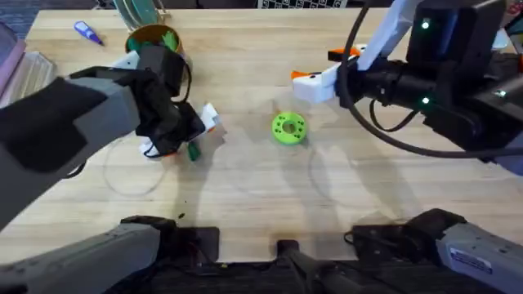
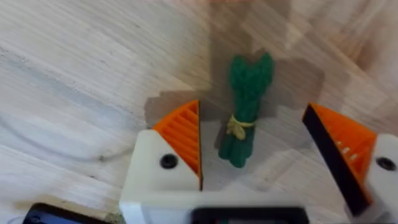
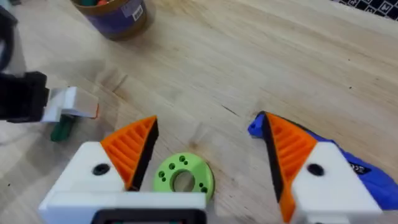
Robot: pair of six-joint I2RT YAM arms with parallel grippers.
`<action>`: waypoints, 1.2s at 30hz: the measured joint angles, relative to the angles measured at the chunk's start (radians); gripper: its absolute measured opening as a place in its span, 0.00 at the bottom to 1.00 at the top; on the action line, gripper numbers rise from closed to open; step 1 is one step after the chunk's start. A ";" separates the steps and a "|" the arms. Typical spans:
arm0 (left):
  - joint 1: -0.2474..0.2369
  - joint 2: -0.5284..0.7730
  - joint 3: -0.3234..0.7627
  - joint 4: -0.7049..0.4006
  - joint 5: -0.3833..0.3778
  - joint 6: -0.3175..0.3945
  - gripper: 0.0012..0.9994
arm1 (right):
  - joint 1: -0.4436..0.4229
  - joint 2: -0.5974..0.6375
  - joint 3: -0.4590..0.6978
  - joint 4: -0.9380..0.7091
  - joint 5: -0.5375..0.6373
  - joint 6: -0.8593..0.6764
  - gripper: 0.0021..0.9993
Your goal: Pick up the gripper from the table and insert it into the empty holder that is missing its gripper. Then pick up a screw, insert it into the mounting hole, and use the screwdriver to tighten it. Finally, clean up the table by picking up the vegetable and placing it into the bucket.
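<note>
The vegetable (image 2: 245, 112), a small dark-green bundle tied with a yellow band, lies flat on the wood (image 1: 193, 151). My left gripper (image 2: 261, 152) hangs open just above it, one orange ribbed pad on each side, not touching; it also shows from above (image 1: 186, 137). My right gripper (image 3: 208, 155) is open over the table's right half (image 1: 327, 69), holding nothing. The blue screwdriver (image 3: 364, 177) lies behind one of its fingers. All white holders in view carry orange pads. The bucket (image 1: 155, 41), blue with an orange-brown rim, stands at the far left (image 3: 115, 15). No screw can be made out.
A bright green holed disc (image 1: 288, 128) lies mid-table, below my right gripper (image 3: 183, 177). A small blue-purple pen (image 1: 88, 33) lies far left. A clear bin (image 1: 16, 69) sits at the left edge. Both arms' bases fill the near edge.
</note>
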 joint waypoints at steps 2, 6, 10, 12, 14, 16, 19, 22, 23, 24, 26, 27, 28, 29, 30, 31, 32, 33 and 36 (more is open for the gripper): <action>0.000 0.033 0.001 -0.003 -0.006 -0.003 0.99 | 0.000 0.000 0.000 0.000 0.000 0.000 0.99; 0.000 0.049 0.012 -0.003 -0.024 -0.008 0.82 | 0.000 0.000 0.000 0.000 0.000 0.000 0.99; 0.000 0.053 0.012 0.017 -0.020 -0.014 0.27 | 0.000 0.000 0.000 0.000 0.000 0.000 0.99; 0.000 0.053 0.017 0.023 -0.017 -0.013 0.04 | 0.000 0.000 0.000 0.000 0.000 0.000 0.99; 0.000 0.056 0.019 0.020 -0.012 -0.015 0.01 | 0.000 0.000 0.000 0.000 0.000 0.000 0.99; 0.000 0.059 0.031 -0.017 -0.008 -0.015 0.02 | 0.000 0.000 0.000 0.000 0.000 0.000 0.99; 0.000 0.072 0.095 -0.139 0.000 -0.014 0.02 | 0.000 0.000 0.000 0.000 0.000 0.000 0.99; 0.000 0.077 0.221 -0.235 0.000 0.002 0.02 | 0.000 0.000 0.000 0.000 0.000 0.000 0.99; 0.000 0.077 0.271 -0.251 0.000 0.016 0.02 | 0.000 0.000 0.000 0.000 0.000 0.000 0.99; 0.000 0.077 0.318 -0.255 0.000 0.034 0.01 | 0.000 0.000 0.000 0.000 0.000 0.000 0.99; 0.000 0.076 0.417 -0.222 0.000 0.091 0.01 | 0.000 0.000 0.000 0.000 0.000 0.000 0.99; 0.000 0.076 0.459 -0.185 -0.003 0.127 0.01 | 0.000 0.000 0.000 0.000 0.000 0.000 0.99; 0.000 0.076 0.488 -0.150 -0.010 0.156 0.01 | 0.000 0.000 0.000 0.000 0.000 0.000 0.99; 0.000 0.076 0.512 -0.109 -0.025 0.183 0.01 | 0.000 0.000 0.000 0.000 0.000 0.000 0.99; 0.001 0.075 0.528 -0.065 -0.046 0.206 0.01 | 0.000 0.000 0.000 0.000 0.000 0.000 0.99; 0.004 0.074 0.534 -0.027 -0.065 0.220 0.01 | 0.000 0.000 0.000 0.000 0.000 0.000 0.99; 0.009 0.074 0.536 0.011 -0.085 0.234 0.01 | 0.000 0.000 0.000 0.000 0.000 0.000 0.99; 0.018 0.074 0.536 0.049 -0.104 0.245 0.01 | 0.000 0.000 0.000 0.000 0.000 0.000 0.99; 0.058 0.095 0.536 0.169 -0.139 0.264 0.01 | 0.000 0.000 0.000 0.000 0.000 0.000 0.99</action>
